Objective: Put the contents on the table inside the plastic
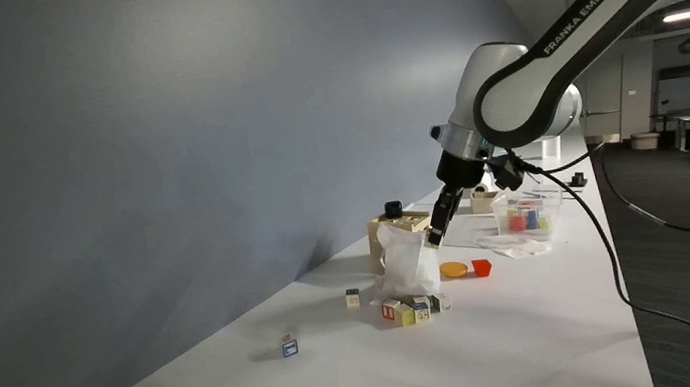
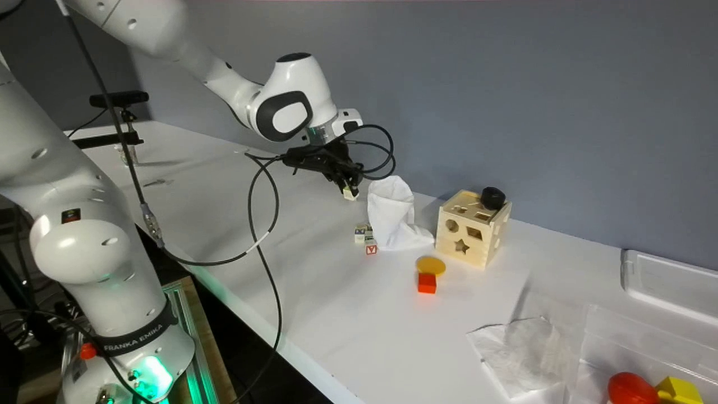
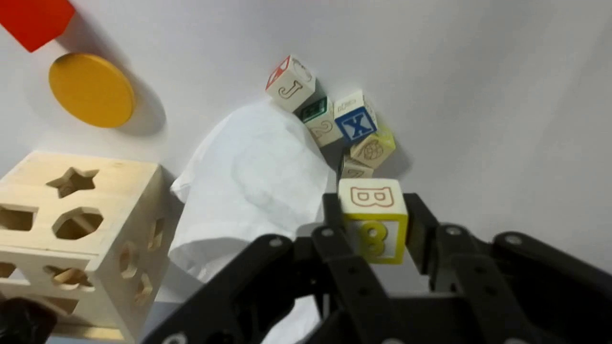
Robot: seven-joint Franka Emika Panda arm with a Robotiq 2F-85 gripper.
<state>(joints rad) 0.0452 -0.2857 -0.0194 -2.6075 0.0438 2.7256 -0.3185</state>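
My gripper (image 3: 373,215) is shut on a wooden letter block (image 3: 375,236) with a B and a yellow 8. The held block also shows in an exterior view (image 2: 350,194), raised above the table. A white plastic bag (image 3: 253,167) stands on the table beside the gripper, also in both exterior views (image 1: 410,265) (image 2: 392,216). Several letter blocks (image 3: 355,123) are clustered at the bag's foot. Two more blocks (image 1: 352,298) (image 1: 289,345) lie apart in an exterior view. A yellow disc (image 3: 92,90) and a red block (image 3: 36,21) lie nearby. The bag's inside is hidden.
A wooden shape-sorter box (image 2: 471,227) stands by the bag near the wall, with a black object (image 2: 493,198) on top. A clear bin (image 1: 527,215) holds coloured pieces. A crumpled clear sheet (image 2: 521,356) and a clear lid (image 2: 670,283) lie on the table.
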